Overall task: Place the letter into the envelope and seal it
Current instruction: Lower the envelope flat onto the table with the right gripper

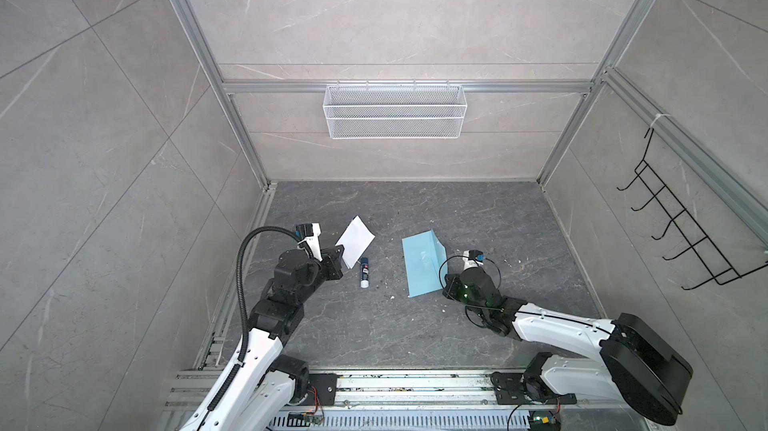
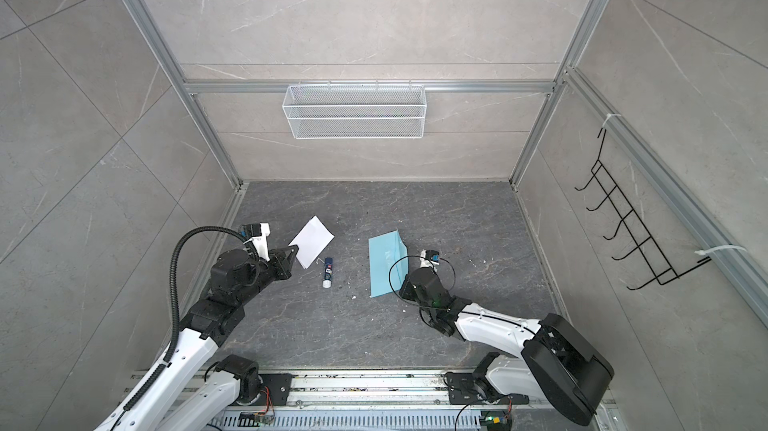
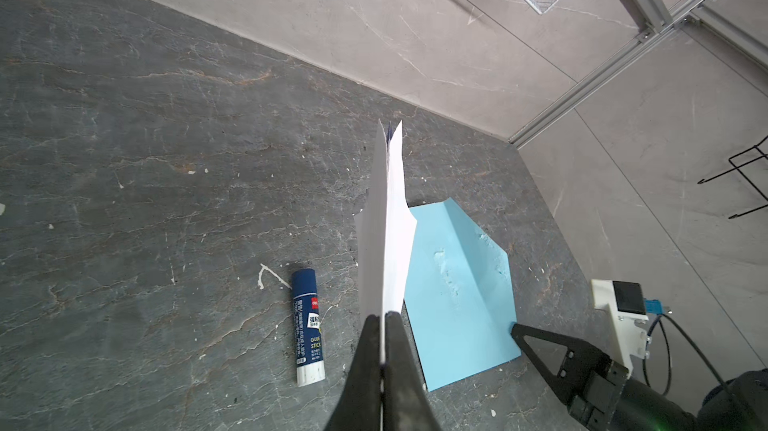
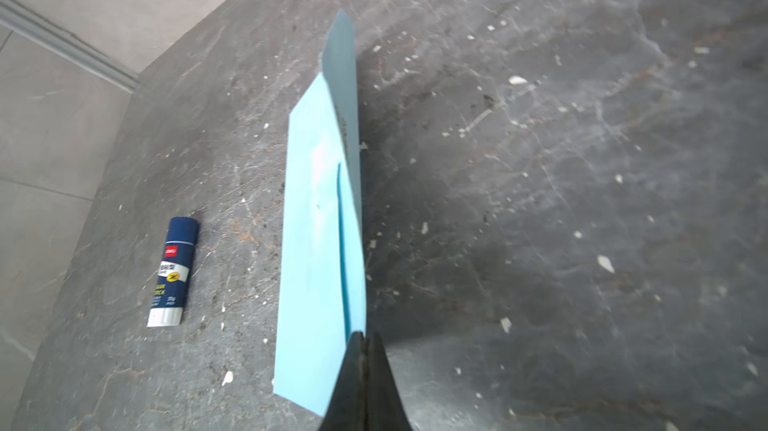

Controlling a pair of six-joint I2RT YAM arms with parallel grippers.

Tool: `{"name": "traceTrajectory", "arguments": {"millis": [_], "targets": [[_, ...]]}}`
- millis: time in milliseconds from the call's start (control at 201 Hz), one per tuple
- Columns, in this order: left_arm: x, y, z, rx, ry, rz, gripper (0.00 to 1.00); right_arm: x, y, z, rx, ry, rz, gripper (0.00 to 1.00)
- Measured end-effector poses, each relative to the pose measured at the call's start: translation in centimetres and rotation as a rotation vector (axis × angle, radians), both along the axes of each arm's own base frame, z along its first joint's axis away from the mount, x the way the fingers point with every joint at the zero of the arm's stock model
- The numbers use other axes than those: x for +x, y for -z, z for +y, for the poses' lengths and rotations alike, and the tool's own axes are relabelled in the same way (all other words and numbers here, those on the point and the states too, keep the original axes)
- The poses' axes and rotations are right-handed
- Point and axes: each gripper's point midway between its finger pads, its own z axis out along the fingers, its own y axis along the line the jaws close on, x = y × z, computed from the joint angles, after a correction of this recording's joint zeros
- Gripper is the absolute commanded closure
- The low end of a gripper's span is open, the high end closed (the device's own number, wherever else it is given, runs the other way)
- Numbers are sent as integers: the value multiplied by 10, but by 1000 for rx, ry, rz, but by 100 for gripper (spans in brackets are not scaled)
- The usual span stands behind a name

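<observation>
**Pinching Paper at Both Ends: Where the Insertion Could Fail**

In both top views, the left gripper point(image 1: 342, 249) was clamped on a corner of the folded white letter point(image 1: 354, 240). It held the letter above the tabletop point(image 1: 415, 333), well apart from the light blue envelope point(image 1: 422, 269). The right gripper point(image 1: 443, 280) pinched the envelope's near edge. A glue stick point(image 1: 364, 272) lay between the two papers, so a low swing across would probably knock it rolling.

In the left wrist view, the jaws were closed tight on the letter's edge and its folded leaves splayed apart at the far end. Those loose leaves could snag the envelope's rim and crumple. With only one corner gripped, the sheet could also pivot or droop.

In the right wrist view, the jaws were shut on the envelope beside the raised flap, and the pocket mouth showed only as a thin dark slit. A mouth that narrow might make the letter ride over the top. The pinch may also be pressing both walls together.
</observation>
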Motion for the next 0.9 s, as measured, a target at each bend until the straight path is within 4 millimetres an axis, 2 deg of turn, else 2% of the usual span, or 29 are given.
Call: {"name": "traceTrajectory", "arguments": {"millis": [164, 244, 373, 458, 568, 697, 896], "targets": [[-1, 0, -9, -14, 13, 2, 100, -3, 15, -5, -1, 26, 31, 100], [0, 2, -12, -25, 14, 9, 100, -5, 21, -7, 2, 36, 42, 94], [0, 6, -16, -47, 11, 29, 100, -8, 28, -10, 14, 54, 62, 75], [1, 5, -18, -66, 7, 31, 100, -8, 28, -10, 23, 56, 61, 60], [2, 2, -20, -97, -2, 36, 100, -10, 24, -11, 40, 61, 54, 47], [4, -4, -21, -152, -17, 37, 100, -13, -1, -15, 101, 73, 4, 37], [11, -11, -26, -285, -46, 59, 100, -14, -79, -13, 277, 57, -163, 22]]}}
